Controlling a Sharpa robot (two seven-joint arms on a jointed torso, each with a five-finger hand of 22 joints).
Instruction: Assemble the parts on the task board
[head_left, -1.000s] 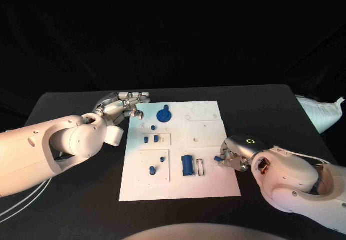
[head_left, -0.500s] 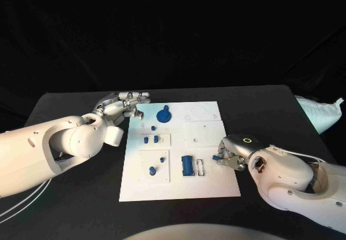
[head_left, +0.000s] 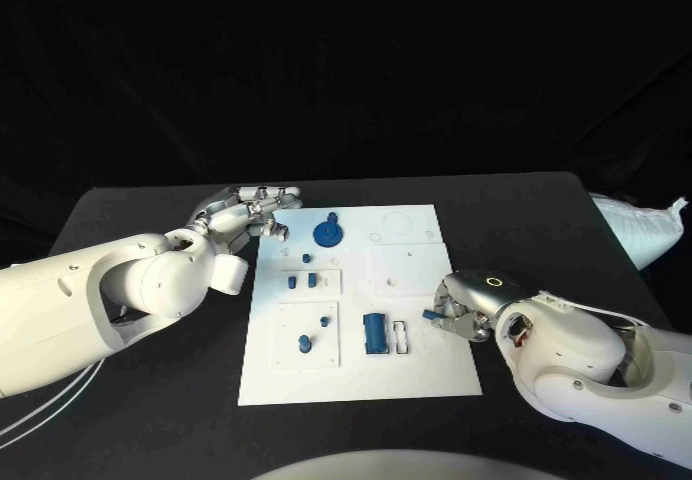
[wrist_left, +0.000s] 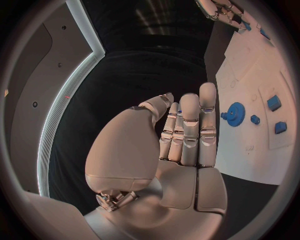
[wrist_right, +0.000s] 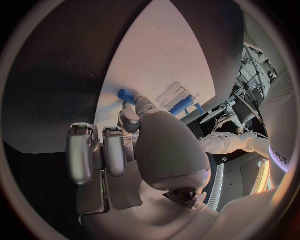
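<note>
A robotics lab or test studio: a black table (head_left: 173, 400) draped all round in black cloth, with a white task board (head_left: 433, 370).

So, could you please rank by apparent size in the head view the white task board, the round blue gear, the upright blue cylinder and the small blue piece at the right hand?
1. White task board
2. Upright blue cylinder and round blue gear: look alike in size, not ranked
3. Small blue piece, pinched by the right hand and partly hidden
</note>
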